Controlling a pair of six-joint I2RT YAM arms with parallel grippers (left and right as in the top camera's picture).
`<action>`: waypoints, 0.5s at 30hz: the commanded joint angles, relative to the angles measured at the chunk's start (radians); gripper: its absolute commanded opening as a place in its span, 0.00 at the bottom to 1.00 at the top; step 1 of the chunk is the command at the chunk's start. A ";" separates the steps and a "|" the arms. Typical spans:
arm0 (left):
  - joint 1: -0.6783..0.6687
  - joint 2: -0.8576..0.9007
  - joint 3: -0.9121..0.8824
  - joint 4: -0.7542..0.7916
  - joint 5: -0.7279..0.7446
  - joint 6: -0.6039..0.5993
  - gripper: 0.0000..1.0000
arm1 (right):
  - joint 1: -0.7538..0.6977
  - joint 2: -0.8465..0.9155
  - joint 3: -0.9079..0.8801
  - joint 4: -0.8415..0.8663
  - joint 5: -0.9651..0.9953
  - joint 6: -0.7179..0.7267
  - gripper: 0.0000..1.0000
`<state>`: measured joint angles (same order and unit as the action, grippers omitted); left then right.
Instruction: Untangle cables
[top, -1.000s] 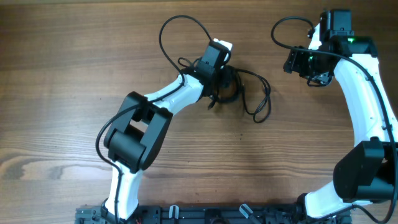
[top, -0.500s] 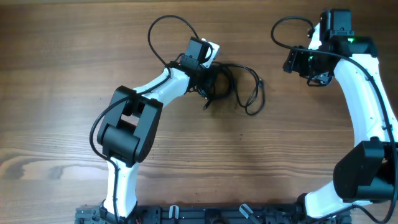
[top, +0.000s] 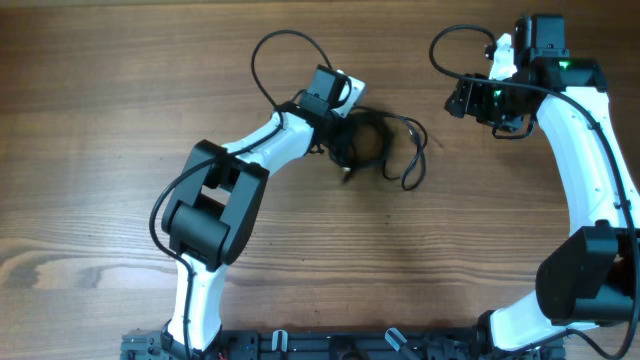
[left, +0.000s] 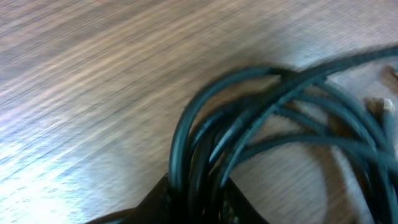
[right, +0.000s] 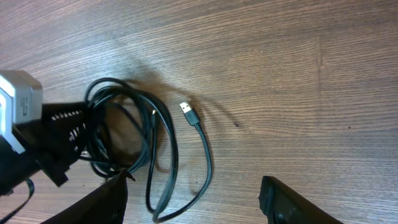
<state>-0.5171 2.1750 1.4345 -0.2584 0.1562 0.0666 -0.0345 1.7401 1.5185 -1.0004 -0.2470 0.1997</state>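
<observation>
The cables lie as a small black knotted clump on the wooden table, just behind its middle, with one loose loop trailing to the right. My left gripper is at the clump's left side. In the left wrist view its jaws are shut on a bundle of several strands of the cables. My right gripper hovers open to the right of the clump. The right wrist view shows its fingers wide apart above the loose loop of the cables and a small plug end.
A thick black wire of the left arm arcs over the table behind the clump. The right arm's own wire loops at the back right. The arms' bases sit at the front edge.
The left gripper has closed on the clump and swung left, then back right, dragging the cables with it. The right gripper has shifted slightly left and stays open.
</observation>
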 joint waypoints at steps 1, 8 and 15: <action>-0.021 0.004 -0.007 -0.006 0.039 -0.086 0.04 | -0.002 0.005 -0.002 -0.005 -0.091 -0.037 0.70; 0.034 -0.172 -0.007 -0.008 0.095 -0.368 0.04 | 0.018 0.005 -0.002 0.006 -0.340 -0.127 0.70; 0.071 -0.426 -0.007 0.033 0.263 -0.393 0.04 | 0.100 0.005 -0.002 0.071 -0.444 -0.144 0.70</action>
<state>-0.4469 1.8462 1.4178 -0.2363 0.3401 -0.2913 0.0372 1.7401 1.5185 -0.9527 -0.6373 0.0757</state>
